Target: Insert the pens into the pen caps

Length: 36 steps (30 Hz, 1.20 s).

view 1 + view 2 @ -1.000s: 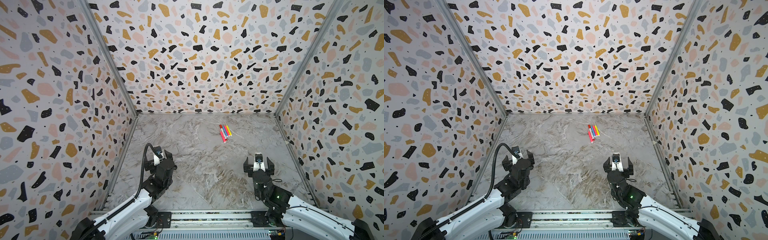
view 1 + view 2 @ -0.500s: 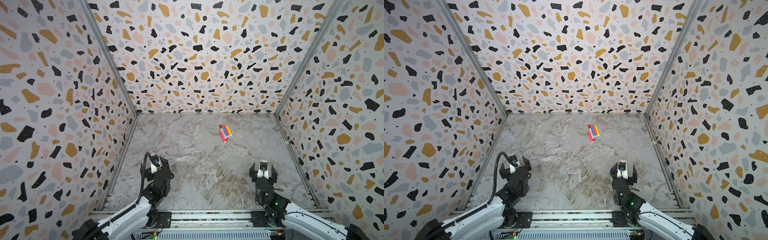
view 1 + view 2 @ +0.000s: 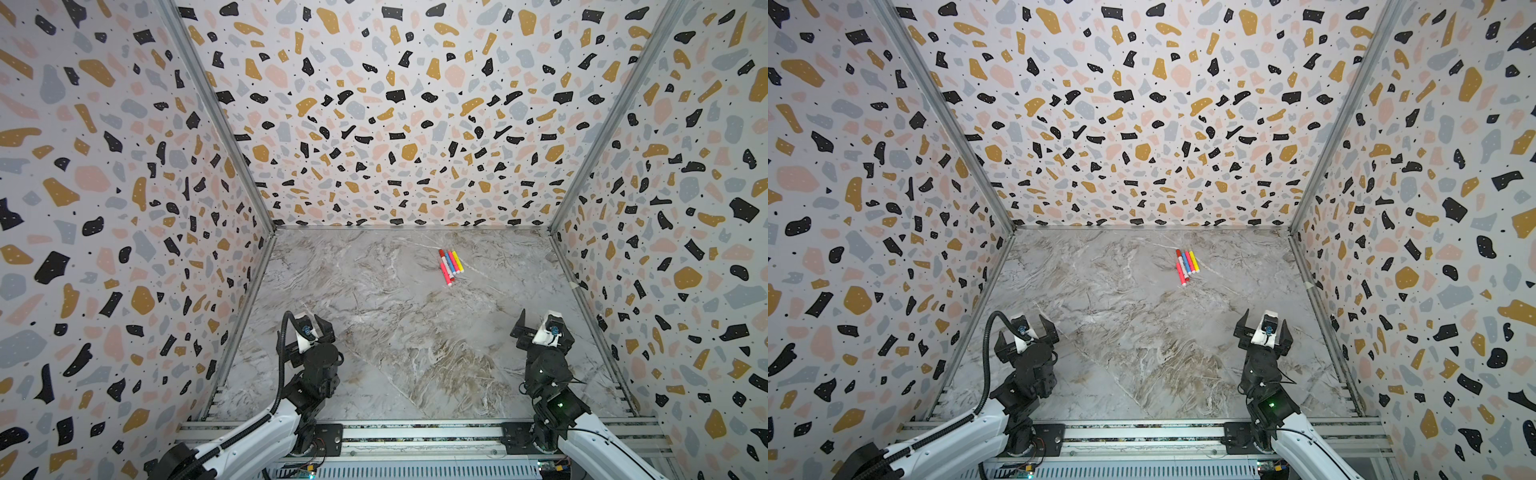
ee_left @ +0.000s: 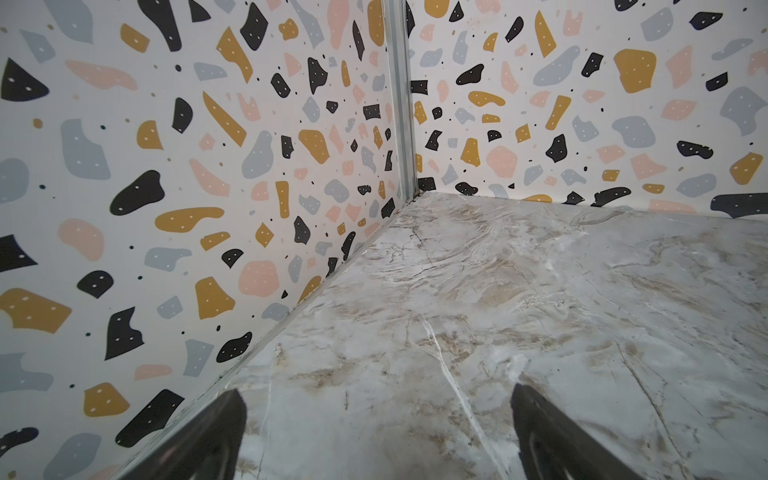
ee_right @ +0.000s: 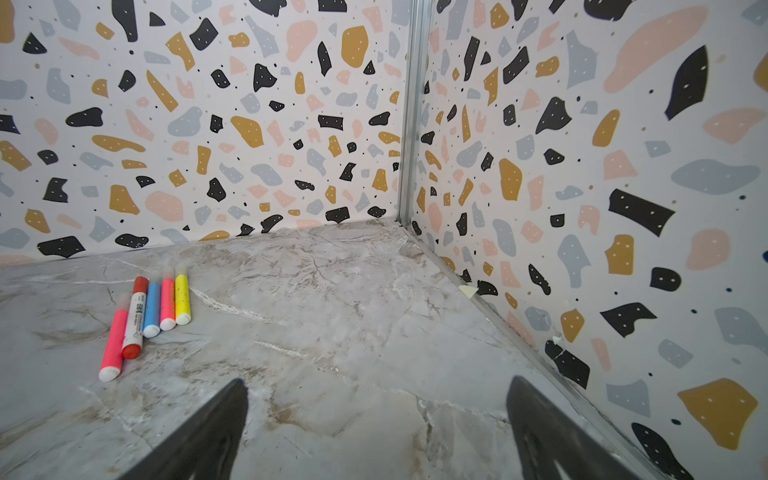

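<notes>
Five pens [image 3: 449, 266] [image 3: 1187, 266] lie side by side on the marble floor, slightly right of centre. The right wrist view shows a pink pen [image 5: 113, 340], a white-barrelled pen [image 5: 135, 320] with bright red at both ends, then blue [image 5: 152, 309], pink [image 5: 167, 303] and yellow [image 5: 182, 299] pens. I cannot make out pen caps lying apart from the pens. My left gripper [image 3: 309, 328] [image 3: 1023, 332] [image 4: 378, 415] hovers open and empty near the front left. My right gripper [image 3: 544, 328] [image 3: 1264, 326] [image 5: 376, 411] is open and empty near the front right, well short of the pens.
Terrazzo-patterned walls [image 3: 124, 249] close in the left, back and right sides of the floor [image 3: 395, 332]. A metal rail [image 3: 415, 432] runs along the front edge, carrying both arm bases. The left gripper faces the back left corner [image 4: 409, 195].
Both grippers drew back slightly toward the front rail. The right one then swung to the right and faces the back right corner. The pens have not moved.
</notes>
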{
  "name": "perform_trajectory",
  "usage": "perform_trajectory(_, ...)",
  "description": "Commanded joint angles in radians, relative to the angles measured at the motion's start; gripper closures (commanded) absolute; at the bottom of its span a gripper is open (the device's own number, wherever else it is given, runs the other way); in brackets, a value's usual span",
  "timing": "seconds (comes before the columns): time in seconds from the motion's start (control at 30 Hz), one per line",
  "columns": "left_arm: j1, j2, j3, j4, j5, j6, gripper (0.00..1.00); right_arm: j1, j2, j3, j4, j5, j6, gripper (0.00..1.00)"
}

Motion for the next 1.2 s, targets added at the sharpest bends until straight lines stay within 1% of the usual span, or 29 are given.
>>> perform_trajectory(0.0, 0.018, -0.003, -0.012, 0.1, -0.023, 0.024, 0.0, -0.033, 0.044, -0.063, 0.092, -0.073, 0.027, 0.01)
perform_trajectory(0.1, 0.034, 0.03, -0.018, 0.159, -0.011, 0.048, 0.0, -0.066, 0.113, -0.083, 0.215, -0.091, 0.021, 0.01)
perform_trajectory(0.3, 0.102, 0.084, -0.029, 0.268, 0.028, 0.047, 0.0, -0.141, 0.26, -0.096, 0.403, -0.142, 0.034, 0.01)
perform_trajectory(0.47, 0.157, 0.121, -0.081, 0.452, 0.062, 0.059, 0.0, -0.164, 0.39, -0.173, 0.726, -0.135, -0.001, 0.01)
perform_trajectory(0.53, 0.171, 0.145, -0.092, 0.509, 0.072, 0.063, 0.0, -0.167, 0.45, -0.174, 0.789, -0.146, -0.019, 0.01)
perform_trajectory(0.6, 0.178, 0.167, -0.092, 0.538, 0.075, 0.064, 0.0, -0.166, 0.512, -0.171, 0.881, -0.166, -0.042, 0.01)
perform_trajectory(0.7, 0.192, 0.216, -0.107, 0.635, 0.088, 0.075, 0.0, -0.174, 0.621, -0.18, 1.023, -0.167, -0.057, 0.01)
perform_trajectory(0.83, 0.221, 0.335, -0.124, 0.797, 0.12, 0.077, 0.0, -0.212, 0.782, -0.177, 1.194, -0.237, -0.062, 0.01)
perform_trajectory(0.9, 0.24, 0.435, -0.137, 0.925, 0.115, 0.083, 0.0, -0.232, 0.919, -0.176, 1.326, -0.259, -0.055, 0.01)
perform_trajectory(0.93, 0.242, 0.49, -0.141, 0.992, 0.107, 0.082, 0.0, -0.236, 0.982, -0.155, 1.349, -0.249, -0.041, 0.01)
perform_trajectory(0.97, 0.243, 0.528, -0.14, 1.049, 0.114, 0.104, 0.0, -0.236, 0.999, -0.13, 1.347, -0.274, -0.065, 0.01)
perform_trajectory(1.0, 0.243, 0.555, -0.138, 1.081, 0.141, 0.126, 0.0, -0.235, 1.006, -0.127, 1.338, -0.356, -0.102, 0.01)
perform_trajectory(1.07, 0.242, 0.542, -0.129, 1.051, 0.18, 0.135, 0.0, -0.213, 1.024, -0.12, 1.348, -0.357, -0.131, 0.01)
perform_trajectory(1.13, 0.243, 0.483, -0.092, 0.897, 0.231, 0.12, 0.01, -0.209, 1.027, -0.118, 1.347, -0.373, -0.145, 0.01)
perform_trajectory(1.17, 0.243, 0.48, -0.074, 0.85, 0.266, 0.13, 0.01, -0.209, 1.029, -0.116, 1.348, -0.375, -0.147, 0.01)
